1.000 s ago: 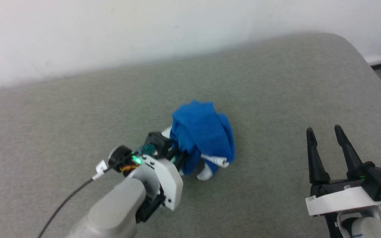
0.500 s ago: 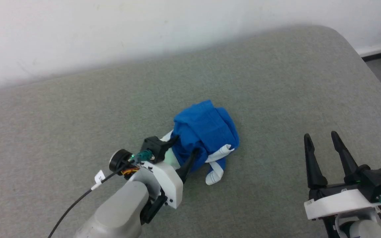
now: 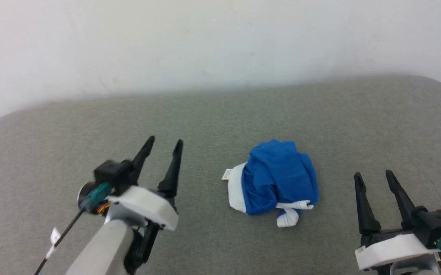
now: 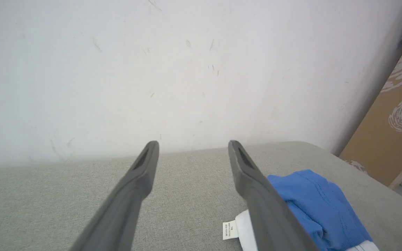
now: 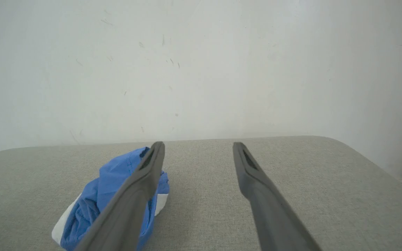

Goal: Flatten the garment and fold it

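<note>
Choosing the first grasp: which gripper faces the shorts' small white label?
The left gripper: the white label on the crumpled bright blue shorts sticks out toward it, away from the right gripper.

I count one garment [image 3: 278, 177], a single crumpled blue-and-white heap right of centre in the head view, with one small white label [image 3: 227, 174] at its left edge. Two end effectors are mine: my left end effector [image 3: 165, 142] at lower left and my right end effector [image 3: 373, 173] at lower right, each with two dark fingers [image 3: 171, 172] held apart. One grey worktop [image 3: 52, 145] lies beneath them all.

Bare test room: scuffed white wall [image 4: 187, 69], grey fabric-covered table [image 3: 52, 145].
</note>
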